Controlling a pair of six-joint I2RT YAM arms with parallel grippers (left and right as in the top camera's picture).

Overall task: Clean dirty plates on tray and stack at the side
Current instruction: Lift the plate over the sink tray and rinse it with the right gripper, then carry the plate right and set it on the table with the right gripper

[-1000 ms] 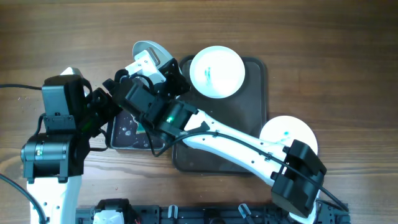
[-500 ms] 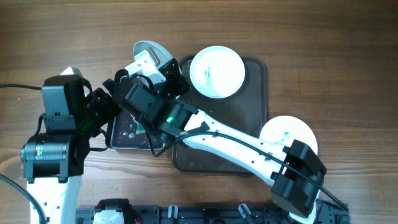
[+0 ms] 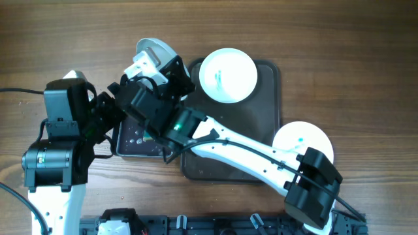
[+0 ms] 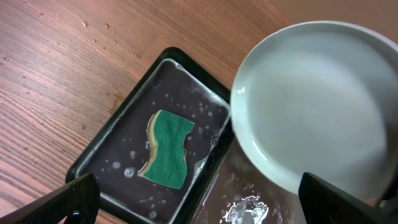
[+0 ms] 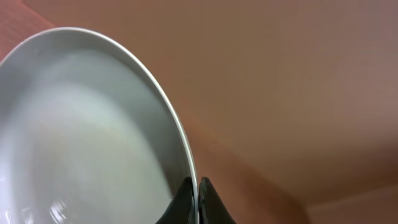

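Observation:
My right gripper [image 3: 159, 64] is shut on the rim of a white plate [image 3: 149, 52] and holds it tilted above the table, left of the dark tray [image 3: 268, 98]. The plate fills the left half of the right wrist view [image 5: 87, 130], its rim pinched between my fingers [image 5: 196, 194]. It also shows in the left wrist view [image 4: 323, 106]. My left gripper [image 4: 198, 202] is open and empty above the black wash basin [image 4: 99, 155], which holds a green sponge [image 4: 168, 148]. Another white plate [image 3: 226, 75] lies on the tray. A white plate [image 3: 302, 140] lies on the table at the right.
The black basin [image 3: 125, 147] sits left of the tray, partly hidden by both arms. Water drops and a puddle [image 4: 245, 208] wet the tray's surface by the basin. Wooden table lies all around.
My right gripper has lifted the held plate slightly up and to the left. The left arm has not moved.

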